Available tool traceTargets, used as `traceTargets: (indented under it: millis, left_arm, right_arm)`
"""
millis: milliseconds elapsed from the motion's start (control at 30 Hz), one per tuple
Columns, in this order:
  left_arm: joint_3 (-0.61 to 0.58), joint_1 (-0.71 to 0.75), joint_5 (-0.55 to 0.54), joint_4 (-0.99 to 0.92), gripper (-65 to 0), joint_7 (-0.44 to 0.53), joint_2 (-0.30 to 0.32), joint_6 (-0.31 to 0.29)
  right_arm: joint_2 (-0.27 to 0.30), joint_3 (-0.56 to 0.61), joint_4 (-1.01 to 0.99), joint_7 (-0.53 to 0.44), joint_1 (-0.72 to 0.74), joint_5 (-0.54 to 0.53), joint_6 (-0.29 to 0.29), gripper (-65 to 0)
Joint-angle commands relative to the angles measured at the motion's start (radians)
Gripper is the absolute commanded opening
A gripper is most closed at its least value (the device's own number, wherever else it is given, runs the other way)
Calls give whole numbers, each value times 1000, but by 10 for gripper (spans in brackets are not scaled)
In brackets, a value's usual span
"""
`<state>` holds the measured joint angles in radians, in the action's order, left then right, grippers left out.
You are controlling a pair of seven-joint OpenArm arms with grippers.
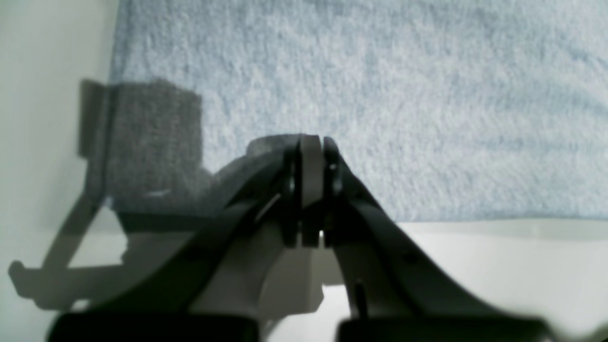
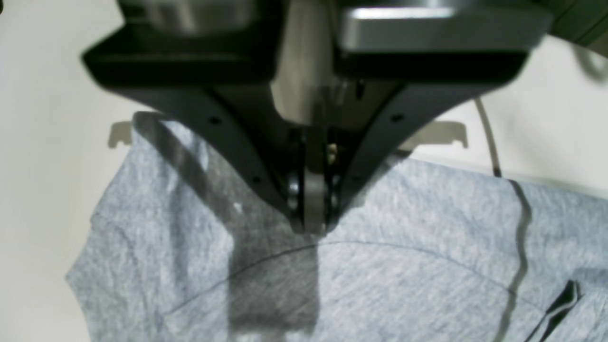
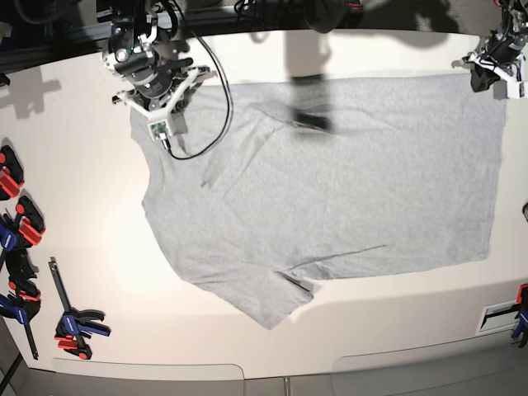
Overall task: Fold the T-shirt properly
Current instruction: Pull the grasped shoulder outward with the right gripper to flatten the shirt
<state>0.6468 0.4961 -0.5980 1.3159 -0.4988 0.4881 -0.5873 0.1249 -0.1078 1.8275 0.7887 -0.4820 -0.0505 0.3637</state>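
Note:
The light grey T-shirt [image 3: 346, 181] lies spread flat on the white table [image 3: 91, 214], plain side up, hem at the right and one sleeve [image 3: 276, 301] at the front. My right gripper [image 3: 165, 107] is at the shirt's far left. In the right wrist view it [image 2: 311, 228] is shut, its tip above the cloth [image 2: 403, 285] just by a curved sleeve seam. My left gripper [image 3: 488, 78] is at the far right hem corner. In the left wrist view it [image 1: 311, 142] is shut, its tip above the cloth [image 1: 403, 95] just inside the hem. No pinched cloth shows.
A black cable [image 3: 216, 99] loops from the right arm over the shirt's far left part. Several red, blue and black clamps [image 3: 21, 223] lie along the table's left edge, with one more [image 3: 78, 323] at the front left. Another clamp [image 3: 520, 309] sits at the right edge.

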Motion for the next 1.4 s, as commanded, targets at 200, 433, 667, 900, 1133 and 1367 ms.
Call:
traceTargets:
  millis: [200,433,667,900,1133,1367]
  left_arm:
    - [8,76,-37,13,-650,-5,19,-3]
    - [8,138,-61,14,-650,-5,19,-3]
    - [70,156,-70,15,-650,-33,6,-4]
    - [199,229,-233,15,-650,-55,2,-15]
    - [295,257,-344,37,-650,-80,-35,-111]
    - [346,257,-349,191,-650,-80,-58,-111]
  right_arm:
    - [6,-4,2,57,-79,20,4,-650]
    - [6,-4,34,57,-154,20,3,-650]
    - [6,-5,82,68,-210,24,3,-650]
    - [8,-95,89,23,-211,27,3,-650]
    - [8,-159,89,-11,-171,-36,3,-650]
    - [5,-158,89,-15,-124,-40,3,-650]
